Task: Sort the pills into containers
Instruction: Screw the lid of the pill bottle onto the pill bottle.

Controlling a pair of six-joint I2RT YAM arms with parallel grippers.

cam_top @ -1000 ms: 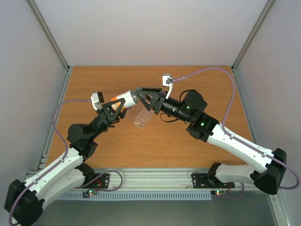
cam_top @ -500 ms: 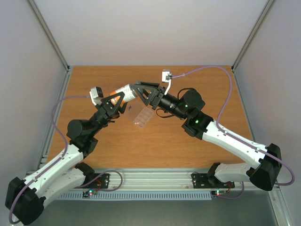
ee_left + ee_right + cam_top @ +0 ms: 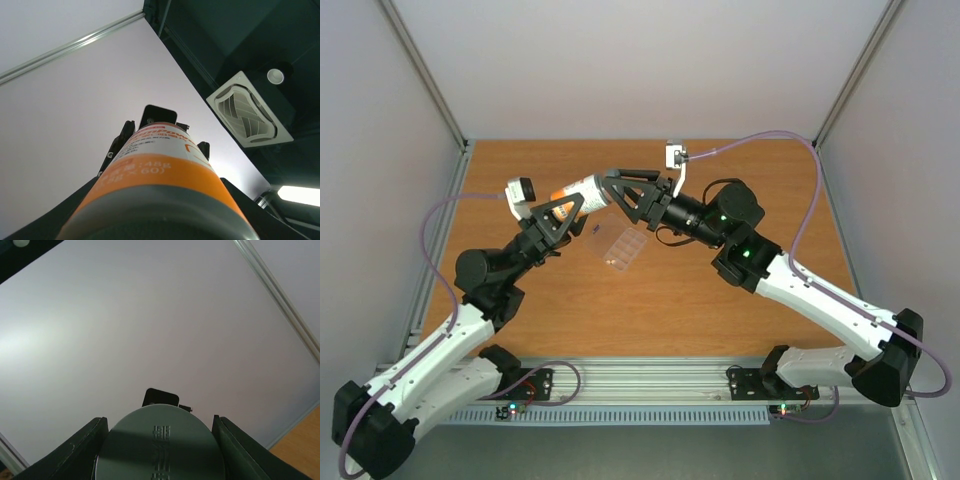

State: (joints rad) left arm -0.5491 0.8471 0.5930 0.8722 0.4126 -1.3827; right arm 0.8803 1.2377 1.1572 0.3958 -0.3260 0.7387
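Note:
A white and orange pill bottle [image 3: 580, 190] hangs tilted in the air between both arms. My left gripper [image 3: 567, 209] is shut on its body, which fills the left wrist view as the bottle [image 3: 160, 165] between the left gripper [image 3: 159, 146] fingers. My right gripper [image 3: 616, 188] is shut on the grey cap [image 3: 160, 452], whose embossed top faces the right wrist camera between the right gripper [image 3: 159, 430] fingers. The clear pill box [image 3: 620, 245] lies flat on the table below. Tiny pale specks [image 3: 609, 262] that may be pills sit at its near corner.
The orange-brown table [image 3: 740, 310] is walled by pale panels on three sides. An aluminium rail [image 3: 650, 380] runs along the near edge by the arm bases. Purple cables loop from both wrists.
Both arms have carried the bottle up, away from the pill box. The grips and the pill box are unchanged.

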